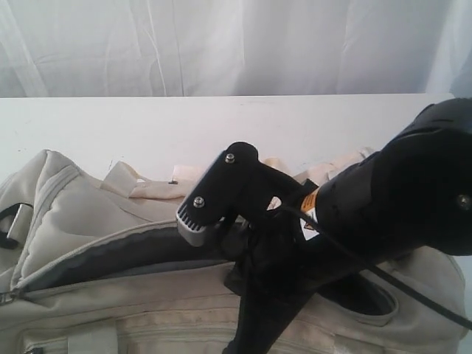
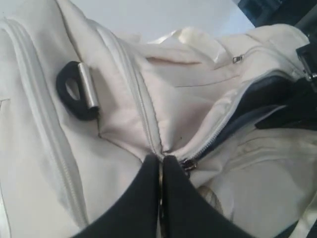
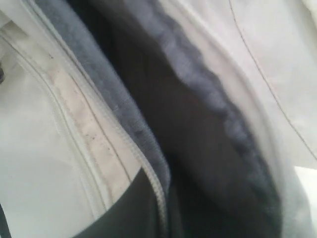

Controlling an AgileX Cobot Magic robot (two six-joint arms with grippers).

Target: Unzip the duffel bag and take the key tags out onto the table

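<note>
The duffel bag lies across the table with its zipper run open and the dark lining gaping. I can't see the key tags, which are presumably still inside. The left end effector sits at the zipper's end beside the slider, its fingers pressed together, likely steadying that end. Whether it pinches anything, I can't tell. The right end effector, shut, is at the near edge of the opening, apparently pinching the zipper edge and lining

Cream duffel bag, dark grey lining
</note>
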